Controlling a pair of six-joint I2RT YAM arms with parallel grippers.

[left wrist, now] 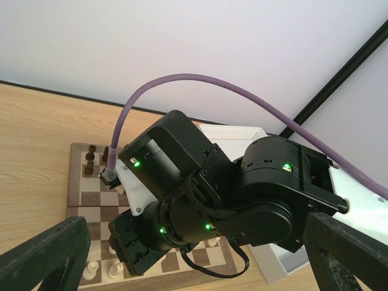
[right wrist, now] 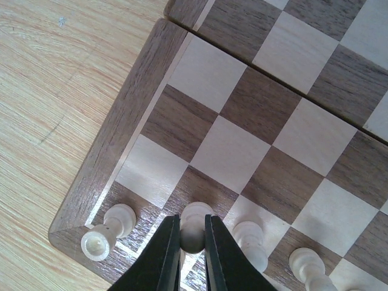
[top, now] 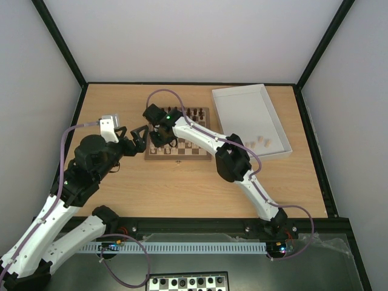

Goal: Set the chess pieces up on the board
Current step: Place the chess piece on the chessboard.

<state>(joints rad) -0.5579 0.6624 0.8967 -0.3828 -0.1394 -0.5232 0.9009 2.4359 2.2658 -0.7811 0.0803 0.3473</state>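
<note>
The wooden board [top: 179, 157] lies mid-table. My right gripper [right wrist: 193, 244] is shut on a pale cream chess piece [right wrist: 196, 218], held upright over a dark square in the board's second row, diagonally inward from the corner. I cannot tell whether its base touches the board. Other pale pieces stand beside it: one on the corner square [right wrist: 107, 234] and others to the right [right wrist: 250, 241]. My left gripper [top: 138, 136] hangs open just off the board's left edge, its wide-apart fingers [left wrist: 45, 254] empty. Dark pieces [top: 194, 113] line the far row.
A white tray [top: 242, 100] at the back right holds several loose pale pieces [top: 261, 143]. The right arm's wrist [left wrist: 200, 194] fills the left wrist view, above the board [left wrist: 82, 200]. A black-and-white board [top: 188, 282] lies below the table's near edge.
</note>
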